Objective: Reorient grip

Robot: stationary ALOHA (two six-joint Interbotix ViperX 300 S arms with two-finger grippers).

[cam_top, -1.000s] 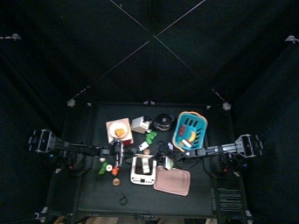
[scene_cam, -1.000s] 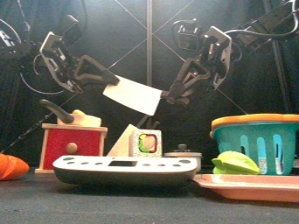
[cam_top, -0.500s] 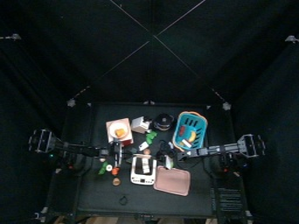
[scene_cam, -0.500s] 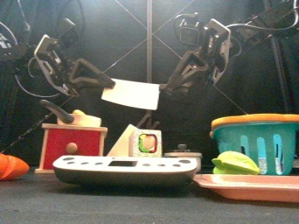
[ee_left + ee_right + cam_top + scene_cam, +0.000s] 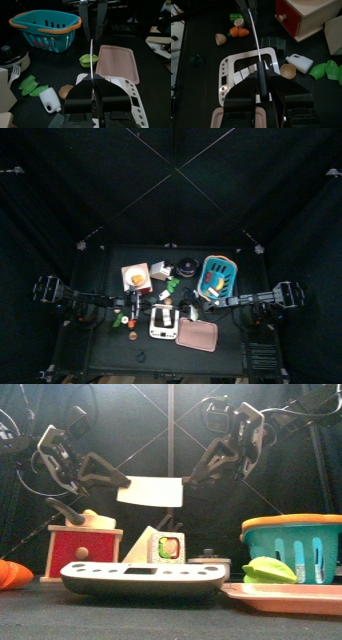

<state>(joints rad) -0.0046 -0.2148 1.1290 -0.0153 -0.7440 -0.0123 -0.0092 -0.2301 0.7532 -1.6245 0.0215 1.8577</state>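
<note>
A toy cleaver with a white blade point(image 5: 150, 491) hangs level in the air above the table, held between both grippers. My left gripper point(image 5: 124, 485) is shut on its left edge. My right gripper point(image 5: 185, 482) is shut on its black handle. In the left wrist view the cleaver point(image 5: 89, 62) shows edge-on as a thin white line between my jaws, with the right gripper point(image 5: 91, 17) at its far end. In the right wrist view the cleaver point(image 5: 257, 35) is again edge-on, and the left gripper point(image 5: 244, 4) holds its far end.
Under the cleaver lie a white scale point(image 5: 140, 579), a red wooden box point(image 5: 84, 552), a small white bottle point(image 5: 298, 62) and toy food. A teal basket point(image 5: 291, 544) and a pink tray point(image 5: 287, 594) with a green star fruit point(image 5: 270, 570) stand at the right.
The cleaver has turned from tilted, right end down, to level. Both grippers have kept hold and shifted slightly; the right one rose.
</note>
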